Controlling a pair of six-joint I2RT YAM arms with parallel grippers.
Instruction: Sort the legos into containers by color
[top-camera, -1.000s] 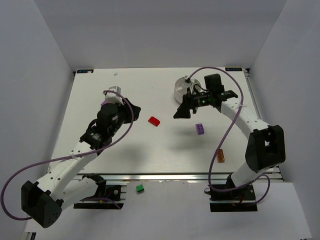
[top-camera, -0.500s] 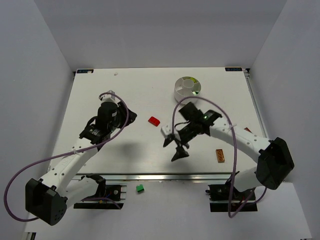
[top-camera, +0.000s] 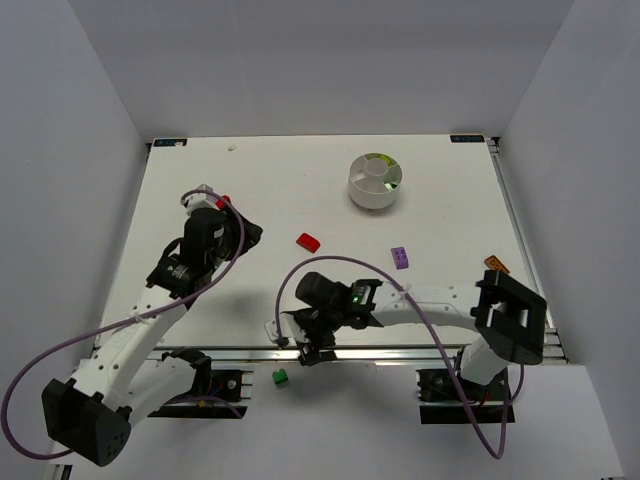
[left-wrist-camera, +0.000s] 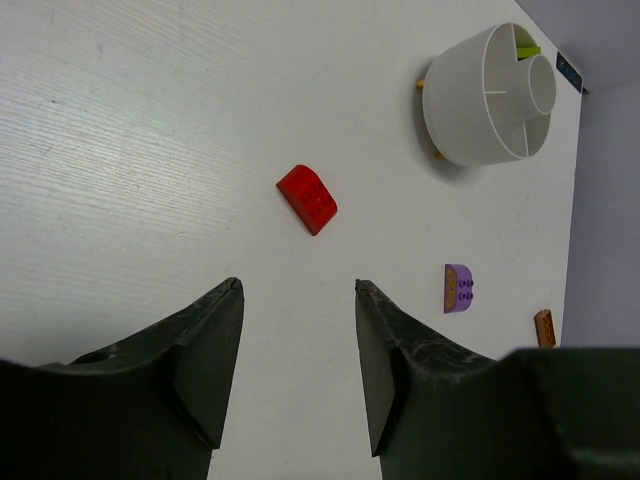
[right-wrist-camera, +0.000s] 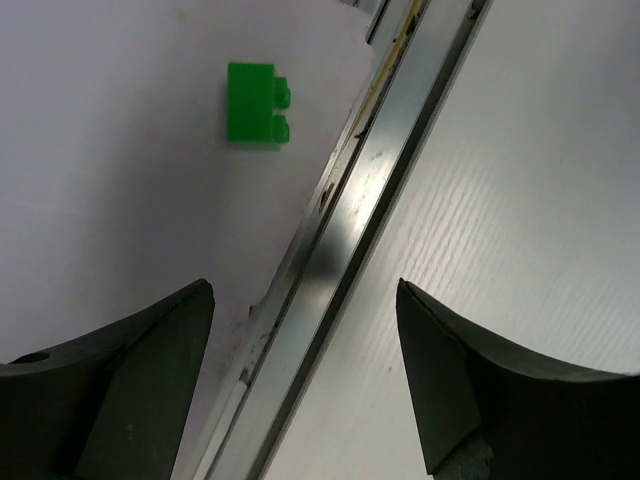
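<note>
Lab test cell; white enclosure walls (top-camera: 80, 150)

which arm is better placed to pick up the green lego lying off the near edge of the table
Right. The right gripper hangs open over the near table edge, the green lego just beyond it in its wrist view. The left gripper is farther off, facing the red lego.
</note>
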